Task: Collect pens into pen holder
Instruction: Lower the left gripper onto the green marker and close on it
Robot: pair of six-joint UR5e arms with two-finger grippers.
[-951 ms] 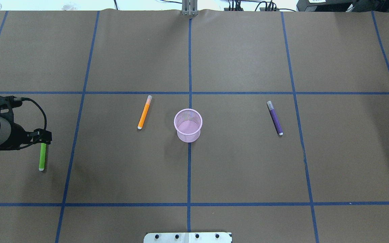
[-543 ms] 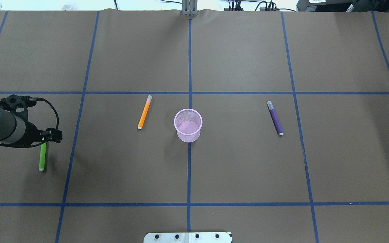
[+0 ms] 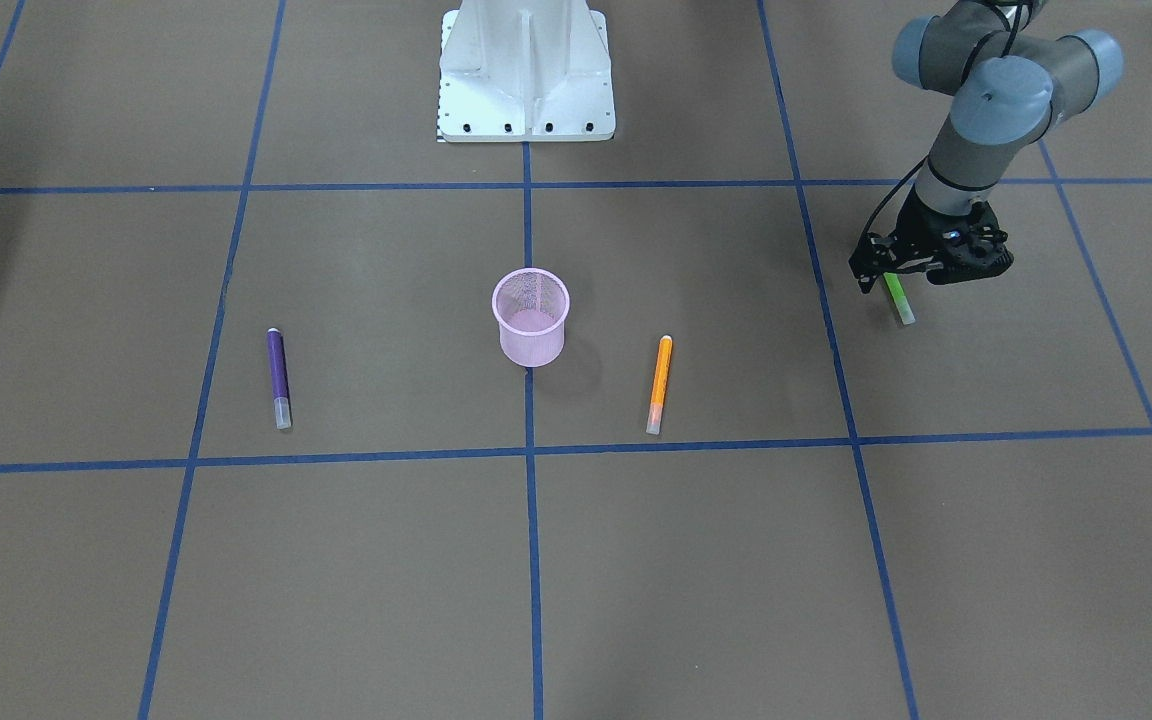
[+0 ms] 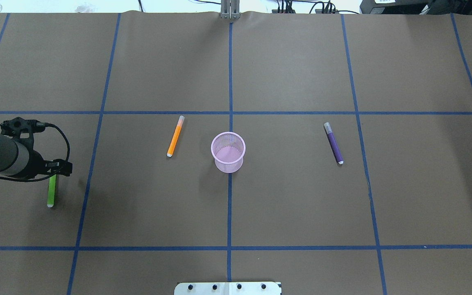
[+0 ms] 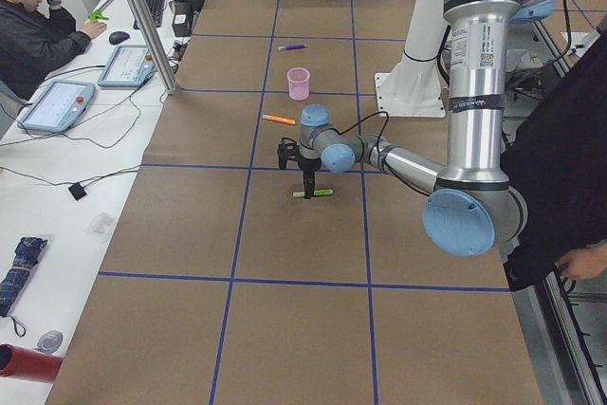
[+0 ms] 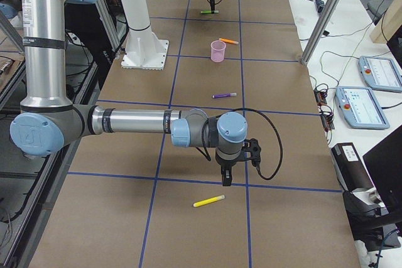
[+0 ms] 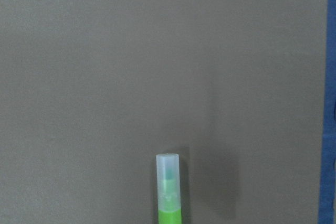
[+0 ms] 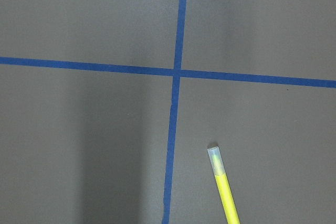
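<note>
The pink mesh pen holder (image 4: 228, 152) stands upright at the table's middle, with no pen inside. The orange pen (image 4: 174, 136) lies to its left and the purple pen (image 4: 333, 143) to its right, both flat on the table. The bright green pen (image 4: 50, 190) lies flat at the far left. My left gripper (image 4: 57, 169) points down over the green pen's capped end (image 7: 169, 192). I cannot tell the state of its fingers. My right gripper (image 6: 226, 180) shows in the exterior right view, pointing down and far from the holder. I cannot tell its state.
A yellow pen (image 6: 208, 201) lies on the table below my right gripper and also shows in the right wrist view (image 8: 224, 187). The robot's white base (image 3: 526, 70) stands at the table's near edge. An operator (image 5: 38, 26) sits at a side bench with tablets.
My left gripper moved down over the green pen's capped end. No pen and not the holder has moved.
</note>
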